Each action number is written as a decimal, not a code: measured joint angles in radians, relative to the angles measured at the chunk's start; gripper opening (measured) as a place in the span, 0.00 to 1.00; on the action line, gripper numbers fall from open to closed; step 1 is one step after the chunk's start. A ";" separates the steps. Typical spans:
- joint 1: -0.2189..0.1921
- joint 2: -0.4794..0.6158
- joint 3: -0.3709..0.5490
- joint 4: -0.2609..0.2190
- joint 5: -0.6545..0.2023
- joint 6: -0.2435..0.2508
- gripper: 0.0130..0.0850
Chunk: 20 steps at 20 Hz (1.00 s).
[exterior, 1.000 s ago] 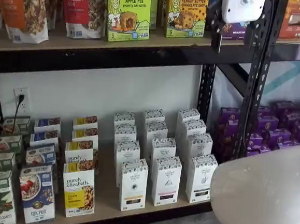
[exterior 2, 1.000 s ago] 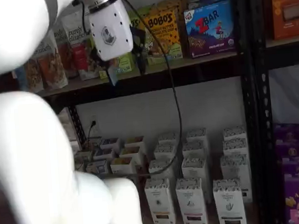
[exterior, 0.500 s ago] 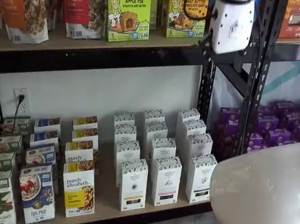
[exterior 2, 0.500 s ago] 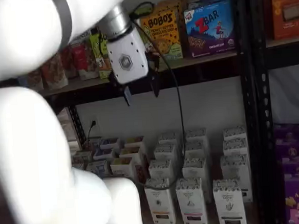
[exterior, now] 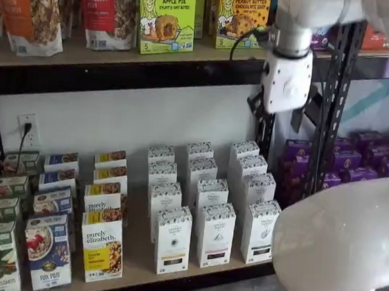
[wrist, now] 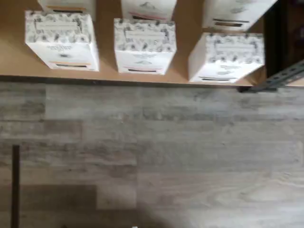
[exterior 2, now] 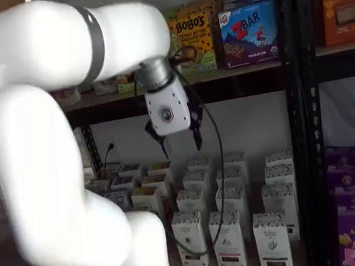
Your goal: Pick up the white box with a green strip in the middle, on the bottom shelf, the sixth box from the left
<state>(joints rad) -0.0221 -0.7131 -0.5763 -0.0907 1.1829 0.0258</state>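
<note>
The hand [exterior 2: 181, 143] hangs high in front of the bottom shelf [exterior: 138, 266], its two black fingers spread apart with a plain gap, holding nothing. The white box [exterior: 260, 230] stands at the front of the shelf, right beside the black rack post [exterior: 330, 129]. Many boxes look just alike (and stand close together), so the hand could come down on the wrong one, or bump the post.

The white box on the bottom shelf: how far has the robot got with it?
Nothing is done yet: the white box stands untouched in its row on the bottom shelf. In hand: the gripper hangs open in front of the rows, empty. Left: lowering to the box, closing on it, lifting it out.
</note>
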 joint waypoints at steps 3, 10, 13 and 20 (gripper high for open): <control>-0.008 0.057 0.070 0.018 -0.122 -0.007 1.00; -0.018 0.306 0.142 -0.051 -0.406 0.046 1.00; -0.031 0.406 0.140 -0.069 -0.503 0.056 1.00; -0.081 0.538 0.149 -0.062 -0.718 0.017 1.00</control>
<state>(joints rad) -0.1032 -0.1755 -0.4278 -0.1525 0.4647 0.0432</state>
